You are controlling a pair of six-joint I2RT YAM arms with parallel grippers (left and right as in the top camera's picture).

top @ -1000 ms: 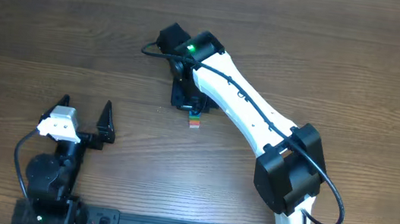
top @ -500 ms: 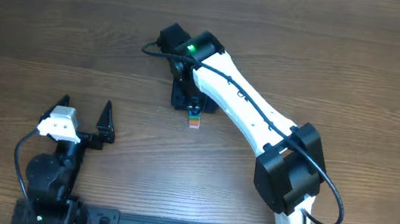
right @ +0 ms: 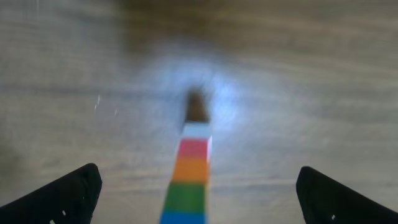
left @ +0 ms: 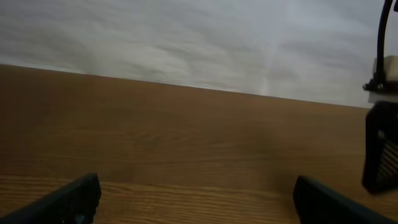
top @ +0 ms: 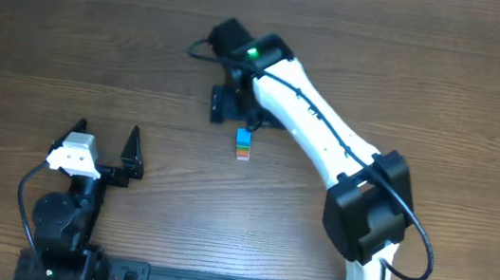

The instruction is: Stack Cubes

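A thin stack of cubes [top: 244,145] stands on the wooden table near its middle, with a blue cube on top. In the right wrist view the stack of cubes [right: 189,180] runs blue, green, orange, red, then white at its foot. My right gripper [top: 236,110] hangs above and just beyond the stack, open, with nothing between its fingers; from its own camera the right gripper [right: 199,177] straddles the stack from well above. My left gripper [top: 107,130] stays open at the left near its base, and the left gripper [left: 198,199] holds nothing.
The wooden table [top: 449,78] is bare all around the stack. The right arm [top: 325,149] slants across from the lower right to the middle. A dark part of that arm [left: 382,143] stands at the edge of the left wrist view.
My right gripper has let go of the stack and moved away from it, uncovering the blue top cube. The left arm has not moved.
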